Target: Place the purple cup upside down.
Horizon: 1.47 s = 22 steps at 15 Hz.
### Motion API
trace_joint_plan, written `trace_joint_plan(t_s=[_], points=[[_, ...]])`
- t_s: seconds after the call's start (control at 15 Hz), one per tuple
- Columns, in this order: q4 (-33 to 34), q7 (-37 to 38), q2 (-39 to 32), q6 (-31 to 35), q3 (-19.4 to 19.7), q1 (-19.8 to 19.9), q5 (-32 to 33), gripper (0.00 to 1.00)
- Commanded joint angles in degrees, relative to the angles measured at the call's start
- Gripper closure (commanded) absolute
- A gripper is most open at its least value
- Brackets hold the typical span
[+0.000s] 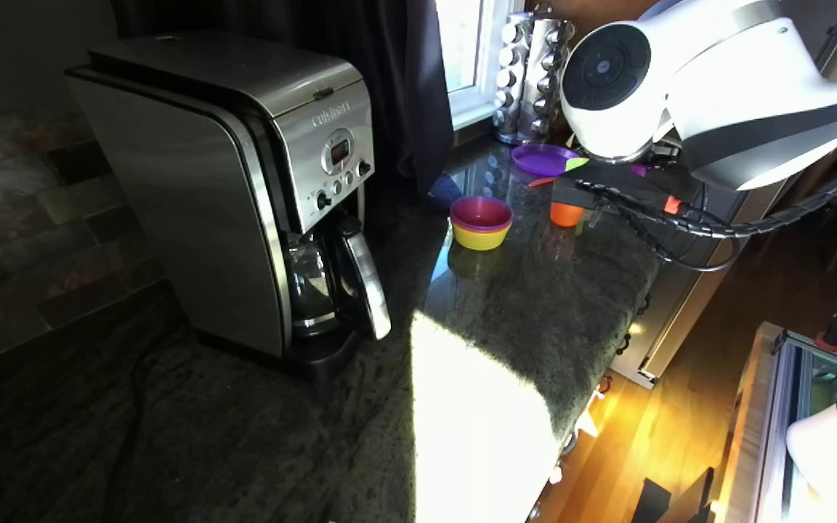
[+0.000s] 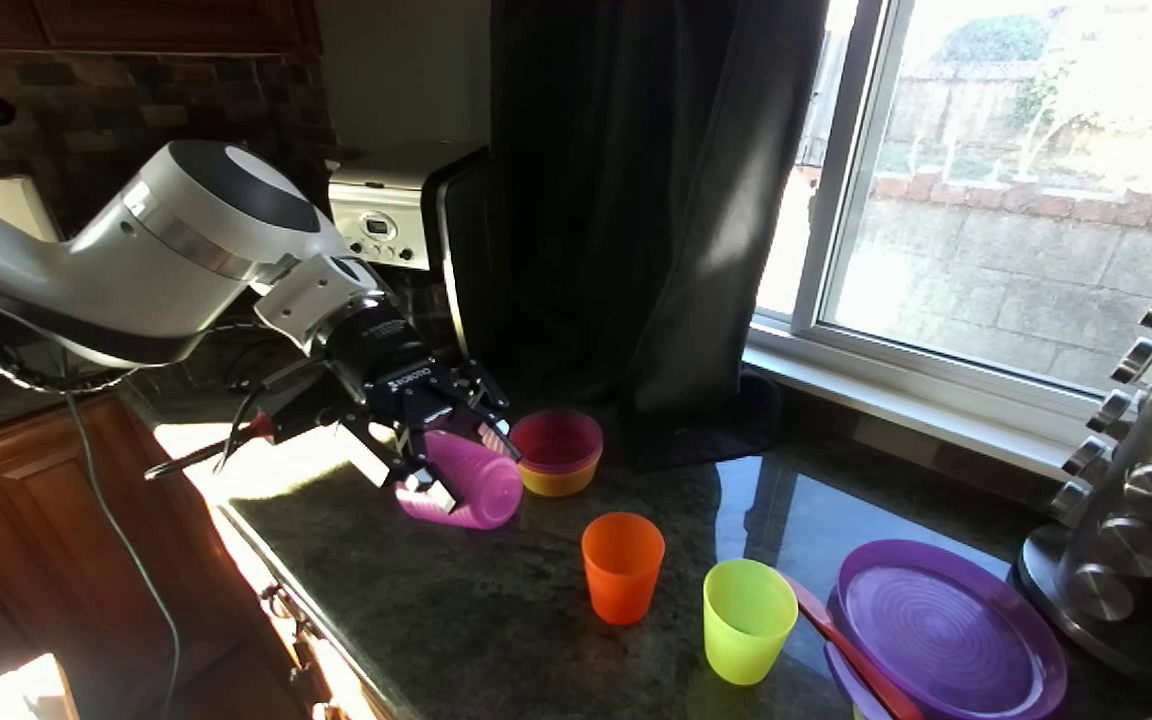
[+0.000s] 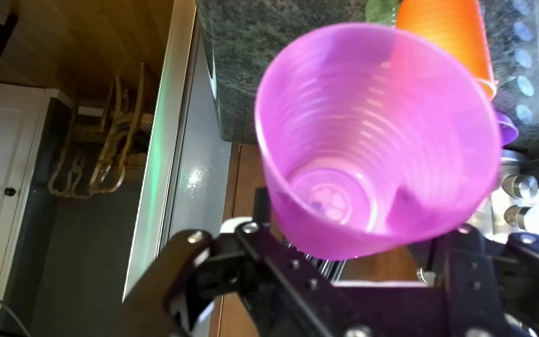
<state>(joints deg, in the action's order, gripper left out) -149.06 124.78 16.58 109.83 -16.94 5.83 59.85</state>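
The purple cup (image 2: 481,490) is a pinkish-purple translucent tumbler. My gripper (image 2: 474,470) is shut on its side walls, one finger on each side. The cup is tilted, lying nearly sideways, with its base toward the lower right in that exterior view. It appears held off the counter, but the gap is hard to judge. In the wrist view the cup (image 3: 344,126) shows its open mouth toward the camera and its ringed inside down to the base. One fingertip shows dark through the wall. In an exterior view the gripper (image 1: 611,190) is mostly behind the arm, and the cup is largely hidden.
An orange cup (image 2: 623,570) and a lime-green cup (image 2: 748,620) stand upright on the dark counter (image 2: 496,630). A pink-purple bowl sits in a yellow bowl (image 2: 558,482) behind the held cup. A purple plate (image 2: 956,630), red utensil, spice rack (image 2: 1136,500) and coffee maker (image 1: 244,189) stand around.
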Motion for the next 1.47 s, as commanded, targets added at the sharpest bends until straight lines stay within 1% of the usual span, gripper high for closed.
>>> trace_joint_plan(t_s=[0.0,0.27,0.47,0.67,0.8,1.0,1.4], points=[[-0.2,3.9,-2.1,-5.4,1.7,-5.0,6.7,0.57],[-0.3,7.6,-5.7,-8.5,2.1,-9.2,14.8,0.57],[-0.1,11.4,-9.2,-10.0,2.6,-11.2,21.2,0.57],[0.5,15.7,-13.0,-14.4,2.9,-12.6,26.1,0.57],[1.2,17.3,-14.8,-16.8,3.4,-13.4,26.1,0.57],[2.1,17.4,-17.0,-18.4,3.8,-14.2,25.4,0.57],[3.8,15.3,-21.2,-19.5,4.5,-14.5,23.9,0.57]])
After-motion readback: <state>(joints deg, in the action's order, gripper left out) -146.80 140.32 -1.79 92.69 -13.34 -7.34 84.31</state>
